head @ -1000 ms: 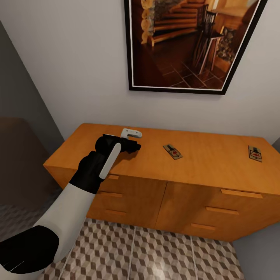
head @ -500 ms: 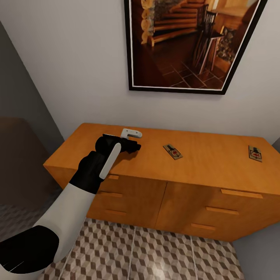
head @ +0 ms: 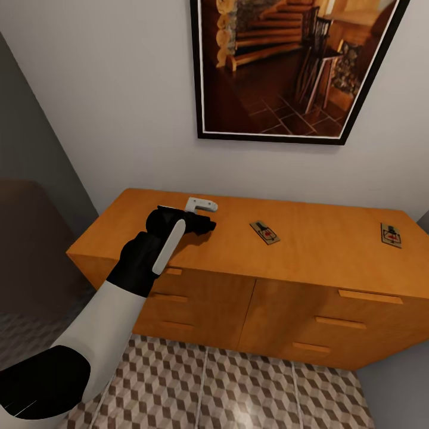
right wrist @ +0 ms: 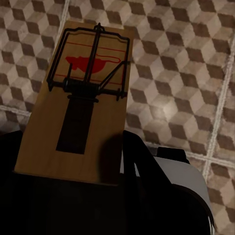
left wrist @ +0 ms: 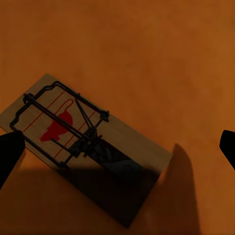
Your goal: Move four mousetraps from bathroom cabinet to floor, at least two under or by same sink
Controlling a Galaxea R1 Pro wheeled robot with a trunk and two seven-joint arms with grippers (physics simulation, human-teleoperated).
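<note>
Below, mousetrap on cabinet, between spread fingers

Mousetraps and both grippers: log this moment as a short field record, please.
traps on cabinet top: two in head view, middle and right end
trap under left gripper: flat on wood, between open fingers, untouched
left gripper: open, over cabinet's left part
right gripper: shut on a trap, above patterned floor
</note>
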